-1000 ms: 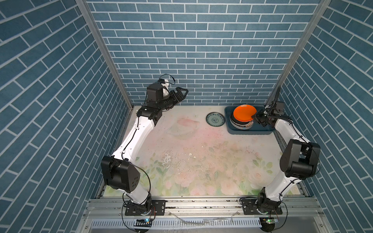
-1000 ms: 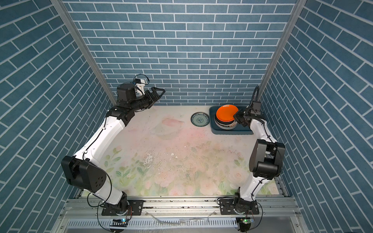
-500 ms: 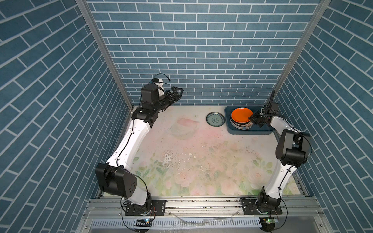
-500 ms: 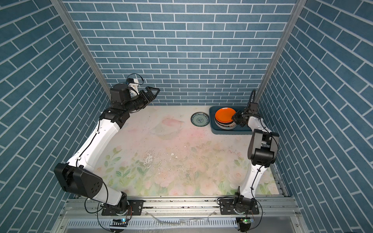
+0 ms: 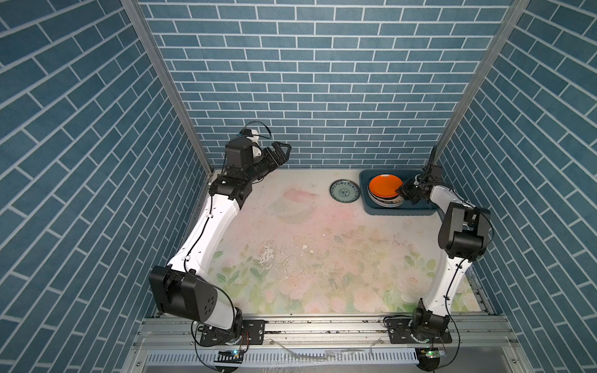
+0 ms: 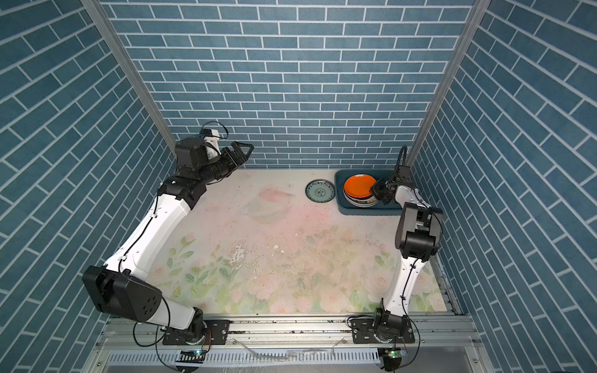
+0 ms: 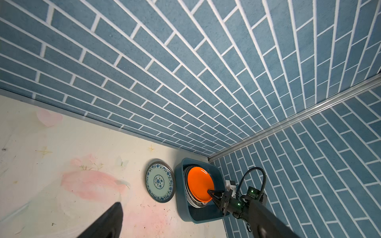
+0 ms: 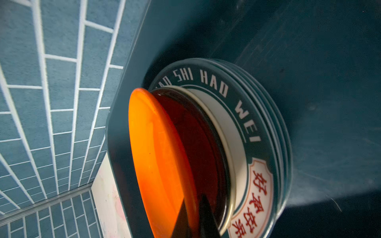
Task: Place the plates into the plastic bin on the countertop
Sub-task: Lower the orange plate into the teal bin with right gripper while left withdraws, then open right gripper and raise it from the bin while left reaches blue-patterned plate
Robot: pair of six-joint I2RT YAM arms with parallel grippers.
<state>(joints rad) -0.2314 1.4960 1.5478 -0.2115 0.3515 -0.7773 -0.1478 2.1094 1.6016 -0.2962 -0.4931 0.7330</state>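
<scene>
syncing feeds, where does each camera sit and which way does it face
Top views: high over the front rail, looking down at the countertop; left arm and right arm whole.
Left wrist: on the raised left arm, facing the bin; both own fingers show.
Right wrist: low over the bin, facing the orange plate; right claw pinches its rim.
Both wrist views share the orange plate.

On your countertop (image 6: pixel 258 232), the plastic bin (image 6: pixel 355 211) sits at about 1 o'clock, close to the back wall (image 6: pixel 290 97). Inside it you have a stack of plates (image 6: pixel 361 203) with the orange plate (image 6: pixel 357 185) on top. Your right gripper (image 6: pixel 375 190), closed, meets that plate's rim at its 3 o'clock. The teal-patterned plate (image 6: pixel 320 191) lies flat on the countertop just beside the bin, at the bin's 9 o'clock. Your left gripper (image 6: pixel 244 151) hangs raised at 11 o'clock, jaws apart.
</scene>
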